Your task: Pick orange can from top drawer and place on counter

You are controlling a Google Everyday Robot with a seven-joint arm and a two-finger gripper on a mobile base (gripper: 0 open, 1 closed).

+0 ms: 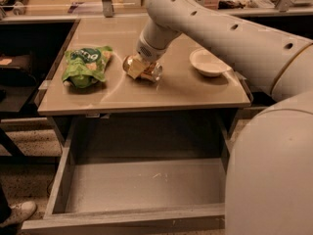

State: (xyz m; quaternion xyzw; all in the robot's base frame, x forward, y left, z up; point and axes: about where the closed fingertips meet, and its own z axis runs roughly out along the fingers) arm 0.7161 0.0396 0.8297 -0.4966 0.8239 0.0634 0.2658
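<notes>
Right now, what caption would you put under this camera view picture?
End effector at the orange can lying on the counter, above the open top drawer.

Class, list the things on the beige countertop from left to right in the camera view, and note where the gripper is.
Crinkled green snack bag → shiny golden-orange metallic can, with the gripper at it → shallow white bowl.

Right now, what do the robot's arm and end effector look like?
The arm is a thick, rounded cream-white tube dotted with small dark round holes, with a thin yellowish seam near its base. It narrows to a white cylindrical wrist. The end effector sits at the orange can on the counter; it looks pale tan. No cables show.
</notes>
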